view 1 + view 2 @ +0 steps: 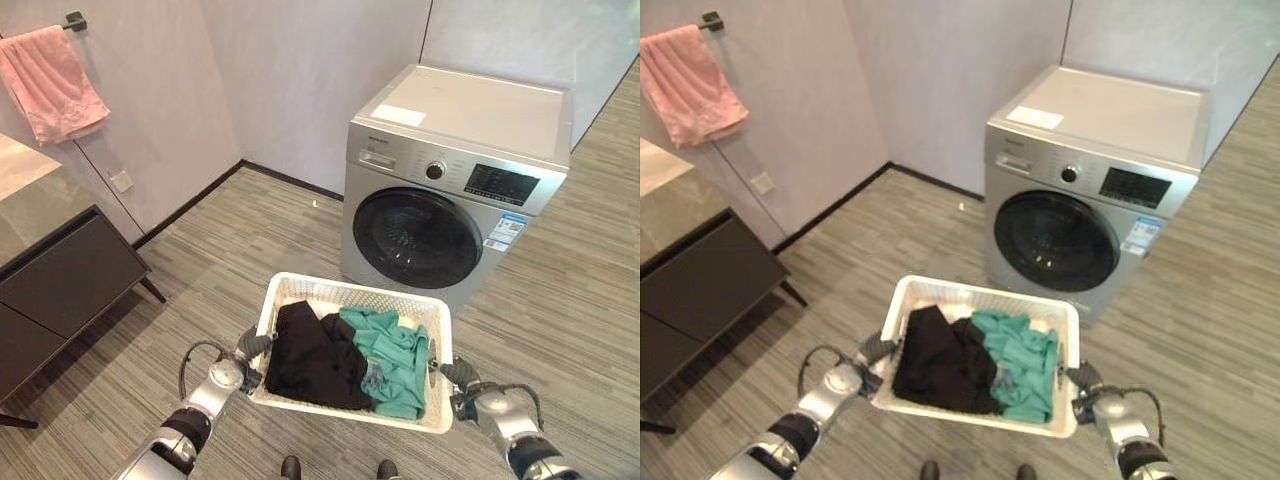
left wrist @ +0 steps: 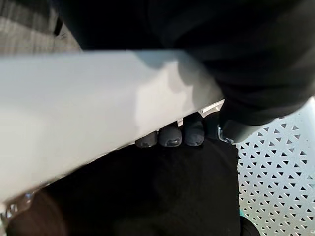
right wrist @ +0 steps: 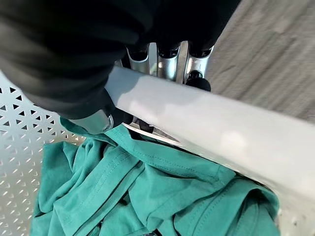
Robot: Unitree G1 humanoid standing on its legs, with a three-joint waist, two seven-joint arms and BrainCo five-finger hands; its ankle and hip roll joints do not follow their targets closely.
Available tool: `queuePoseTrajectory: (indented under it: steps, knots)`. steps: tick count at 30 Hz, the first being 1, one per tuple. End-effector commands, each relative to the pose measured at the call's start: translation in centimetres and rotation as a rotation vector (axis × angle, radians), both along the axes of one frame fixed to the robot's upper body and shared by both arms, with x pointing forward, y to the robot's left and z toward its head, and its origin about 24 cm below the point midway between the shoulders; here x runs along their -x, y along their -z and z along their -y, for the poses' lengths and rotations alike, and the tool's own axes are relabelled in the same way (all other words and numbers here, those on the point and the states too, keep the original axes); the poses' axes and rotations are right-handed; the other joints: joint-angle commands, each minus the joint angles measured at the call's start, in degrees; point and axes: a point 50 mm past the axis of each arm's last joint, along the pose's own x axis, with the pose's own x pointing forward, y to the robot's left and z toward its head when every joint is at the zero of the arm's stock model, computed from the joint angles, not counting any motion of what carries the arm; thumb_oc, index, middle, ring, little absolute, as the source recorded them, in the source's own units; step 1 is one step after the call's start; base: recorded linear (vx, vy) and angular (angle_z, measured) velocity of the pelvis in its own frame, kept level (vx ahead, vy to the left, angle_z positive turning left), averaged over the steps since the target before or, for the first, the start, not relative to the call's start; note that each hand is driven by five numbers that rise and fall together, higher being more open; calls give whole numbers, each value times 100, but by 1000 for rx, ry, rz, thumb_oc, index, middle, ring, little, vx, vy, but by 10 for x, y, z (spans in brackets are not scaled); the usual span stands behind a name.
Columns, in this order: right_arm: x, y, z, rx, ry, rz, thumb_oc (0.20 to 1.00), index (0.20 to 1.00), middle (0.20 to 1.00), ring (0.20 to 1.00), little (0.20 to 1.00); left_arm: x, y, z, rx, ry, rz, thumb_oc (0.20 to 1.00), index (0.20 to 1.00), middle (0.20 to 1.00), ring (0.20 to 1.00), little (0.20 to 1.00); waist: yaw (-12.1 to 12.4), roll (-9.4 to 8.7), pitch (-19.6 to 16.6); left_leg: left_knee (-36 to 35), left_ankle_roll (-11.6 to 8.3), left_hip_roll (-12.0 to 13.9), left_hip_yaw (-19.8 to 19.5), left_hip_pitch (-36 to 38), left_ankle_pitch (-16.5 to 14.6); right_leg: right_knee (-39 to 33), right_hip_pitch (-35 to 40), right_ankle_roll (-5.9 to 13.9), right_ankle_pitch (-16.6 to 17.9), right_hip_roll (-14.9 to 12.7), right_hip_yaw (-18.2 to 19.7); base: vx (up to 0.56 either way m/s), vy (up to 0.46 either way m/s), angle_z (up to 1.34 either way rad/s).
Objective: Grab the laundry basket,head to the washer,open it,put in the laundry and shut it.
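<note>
Floor [image 1: 250,225]: grey striped wood-look planks, running to pale walls with dark skirting. Washer [image 1: 455,180] stands directly on floor, silver front-loader, round dark door shut, backed against wall. Dark cabinet [image 1: 60,290] stands on floor well apart from washer, across open planks, on slim angled legs, against wall. Laundry basket [image 1: 352,290], white, perforated, held by rim in both grippers, up off floor, in front of washer. Inside basket: black garment [image 1: 310,355] and teal garment [image 1: 395,355], side by side, touching.
</note>
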Motion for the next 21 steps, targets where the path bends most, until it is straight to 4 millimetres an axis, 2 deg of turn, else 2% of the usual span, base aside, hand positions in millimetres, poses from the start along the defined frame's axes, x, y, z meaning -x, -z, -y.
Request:
queuePoseTrajectory:
  steps: [1, 3, 4, 6, 9, 11, 12, 15, 16, 17, 18, 19, 20, 21]
  knots:
    - [-30, -39, 24, 28, 41, 200, 200, 200, 200, 200, 200, -41, -41, -28, -4, -130, 181, 200, 200, 200, 200, 200, 79, 39, -103, 58, -315, 403, 590, 22, -275, 51, 83, 183, -539, -217, -407, 0, 0, 0]
    - [-35, -51, 27, 33, 47, 262, 200, 200, 200, 200, 200, -41, -43, -33, -6, -142, 190, 200, 200, 200, 200, 200, 47, 29, -91, 58, -309, 400, 617, 27, -291, 51, 67, 193, -530, -218, -373, 0, 0, 0]
    - [-34, -51, 27, 33, 48, 262, 200, 200, 200, 200, 200, -41, -43, -33, -6, -141, 189, 200, 200, 200, 200, 200, 51, 29, -92, 58, -309, 400, 618, 29, -291, 51, 67, 193, -530, -218, -371, 0, 0, 0]
    - [-37, -71, 35, 58, 43, 348, 200, 200, 200, 200, 200, -42, -50, -39, -9, -154, 220, 200, 200, 200, 200, 200, -1, 9, -78, 58, -296, 402, 657, 44, -333, 51, 39, 205, -527, -218, -313, 12, 17, -2]
    - [-39, -94, 48, 93, 57, 437, 200, 200, 200, 200, 200, -46, -65, -44, -1, -152, 288, 200, 200, 200, 200, 200, -24, -25, -44, 58, -245, 392, 720, 106, -399, 51, 7, 234, -494, -233, -213, 23, 61, -9]
    - [-45, -118, 55, 129, 41, 515, 200, 200, 200, 200, 200, -49, -85, -50, -2, -142, 367, 200, 200, 200, 200, 200, -26, -104, 34, 104, -153, 347, 878, 185, -449, 51, -81, 262, -425, -269, 9, 4, 97, -28]
    - [-45, -118, 55, 129, 41, 514, 200, 200, 200, 200, 200, -49, -85, -50, -2, -142, 367, 200, 200, 200, 200, 200, -12, -106, 37, 104, -152, 346, 894, 192, -453, 51, -84, 263, -423, -270, 25, -13, 87, -49]
    - [-54, -136, 59, 158, 17, 556, 200, 200, 200, 200, 200, -51, -102, -56, 17, -152, 442, 200, 200, 200, 200, 200, 27, -228, 132, 818, -32, 311, 1168, -23, -855, 51, -212, 305, -295, -387, 366, -28, 88, -40]
    - [-54, -136, 59, 158, 17, 556, 200, 200, 200, 200, 200, -51, -102, -56, 17, -152, 442, 200, 200, 200, 200, 200, 28, -228, 131, 819, -32, 312, 1169, -24, -856, 51, -214, 305, -295, -387, 368, -23, 188, -51]
    - [-60, -149, 65, 195, 0, 570, 200, 200, 200, 200, 200, -53, -113, -59, 31, -158, 481, 200, 200, 200, 200, 200, 31, -237, 185, 1085, 105, 254, 1316, -14, -1124, 136, -268, 394, -251, -497, 554, -14, 296, -62]
    - [-62, -158, 72, 232, -3, 565, 200, 200, 200, 200, 200, -58, -122, -58, 33, -147, 512, 200, 200, 200, 200, 200, 22, -213, 190, 1156, 220, 163, 1418, 24, -1258, 371, -388, 449, -256, -635, 648, -21, 295, -73]
    - [-62, -158, 72, 231, -3, 566, 200, 200, 200, 200, 200, -58, -122, -58, 33, -147, 513, 200, 200, 200, 200, 200, 34, -222, 173, 1143, 221, 155, 1435, 2, -1235, 375, -427, 446, -245, -640, 668, 2, 334, -65]
    - [-61, -166, 82, 270, 3, 563, 200, 200, 200, 200, 200, -66, -135, -55, 23, -121, 547, 200, 200, 200, 200, 200, -44, -159, 172, 1075, 344, 26, 1385, 99, -1314, 818, -537, 489, -316, -792, 678, 7, 182, -44]
    - [-61, -166, 82, 270, 4, 563, 200, 200, 200, 200, 200, -66, -135, -54, 23, -121, 547, 200, 200, 200, 200, 200, -41, -161, 172, 1071, 346, 21, 1386, 99, -1313, 834, -547, 491, -325, -798, 682, 26, 254, -22]
